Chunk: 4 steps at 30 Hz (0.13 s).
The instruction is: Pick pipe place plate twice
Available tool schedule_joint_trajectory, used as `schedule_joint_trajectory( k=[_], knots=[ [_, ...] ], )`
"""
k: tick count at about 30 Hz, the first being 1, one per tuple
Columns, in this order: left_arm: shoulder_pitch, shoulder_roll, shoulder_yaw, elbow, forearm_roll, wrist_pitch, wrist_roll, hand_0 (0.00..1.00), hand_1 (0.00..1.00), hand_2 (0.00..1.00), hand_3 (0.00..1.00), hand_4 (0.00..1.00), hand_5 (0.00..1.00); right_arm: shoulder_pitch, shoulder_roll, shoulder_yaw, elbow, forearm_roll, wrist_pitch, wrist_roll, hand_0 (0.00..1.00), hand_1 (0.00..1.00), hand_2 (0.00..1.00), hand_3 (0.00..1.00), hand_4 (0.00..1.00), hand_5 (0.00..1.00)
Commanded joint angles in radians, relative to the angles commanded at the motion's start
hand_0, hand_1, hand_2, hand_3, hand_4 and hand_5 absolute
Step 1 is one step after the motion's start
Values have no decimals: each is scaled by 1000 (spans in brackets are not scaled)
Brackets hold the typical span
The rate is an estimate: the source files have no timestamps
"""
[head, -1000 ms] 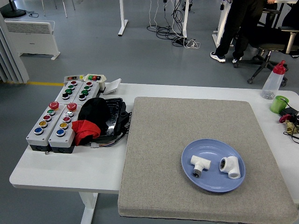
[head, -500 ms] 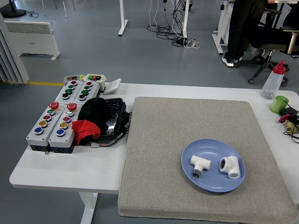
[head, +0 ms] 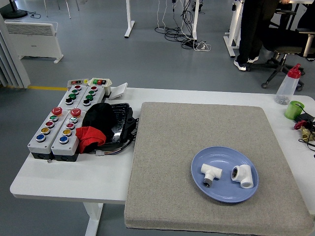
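**Two pipe pieces on the plate, no robot hand in sight**

From the head view, the blue plate sits on the grey mat towards the near right of the white table. Both white pipe fittings lie inside it: a T-shaped piece on the left and an elbow piece on the right, close together but apart. Neither robot hand shows anywhere, so I can't say how the fingers stand. Judging by this, both placements look done.

These fittings look like hard plastic: light, stiff and smooth, so likely to slip or roll under a loose pinch. The straight barrel of the T, or the elbow's thick collar, looks the surest place to take hold.

Off the mat to the left sit button boxes and a black-and-red bundle; a bottle and green cup stand far right. A person's legs are beyond the table.
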Motion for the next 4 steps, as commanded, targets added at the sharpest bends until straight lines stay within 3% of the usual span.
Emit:
schedule_joint_trajectory(
  k=[4],
  knots=[
    [-4,0,0,1,3,-1,0,631,604,633,700,627,998,2,0,4,2,1,5,-1,754,703,732,719,483,661]
  ],
)
